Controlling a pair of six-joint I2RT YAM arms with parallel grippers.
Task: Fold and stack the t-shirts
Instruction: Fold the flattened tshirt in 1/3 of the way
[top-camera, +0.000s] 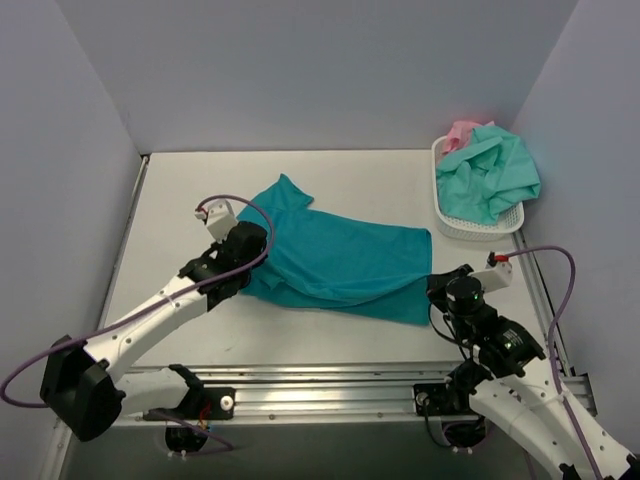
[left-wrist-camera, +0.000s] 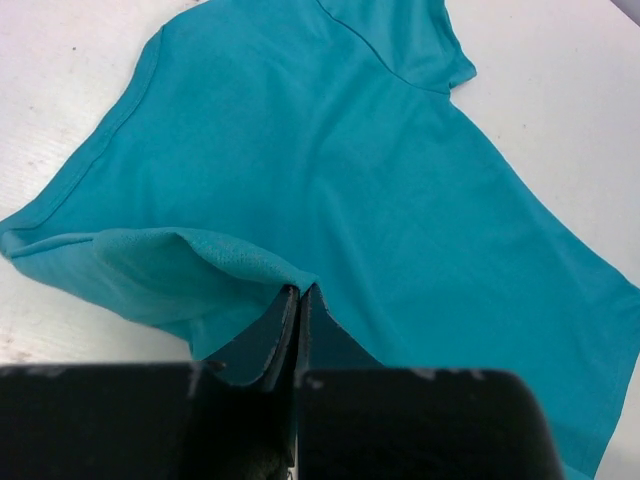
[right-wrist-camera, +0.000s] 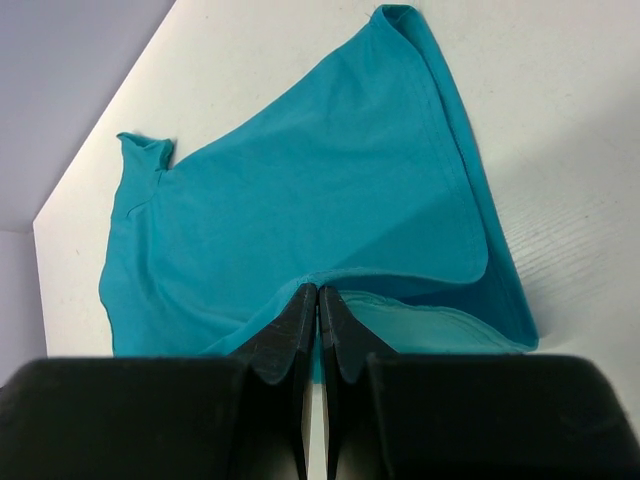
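A deep teal-blue t-shirt (top-camera: 335, 258) lies spread across the middle of the table. My left gripper (top-camera: 243, 262) is shut on its left edge, and the cloth rises in a fold at the fingertips (left-wrist-camera: 300, 290). My right gripper (top-camera: 440, 285) is shut on the shirt's right hem, with cloth pinched between the jaws (right-wrist-camera: 318, 290). A mint-green t-shirt (top-camera: 490, 175) and a pink t-shirt (top-camera: 462, 133) lie heaped in the basket at the back right.
A white perforated plastic basket (top-camera: 470, 228) stands at the back right by the right wall. Grey walls close in the table on the left, back and right. A metal rail (top-camera: 320, 385) runs along the near edge.
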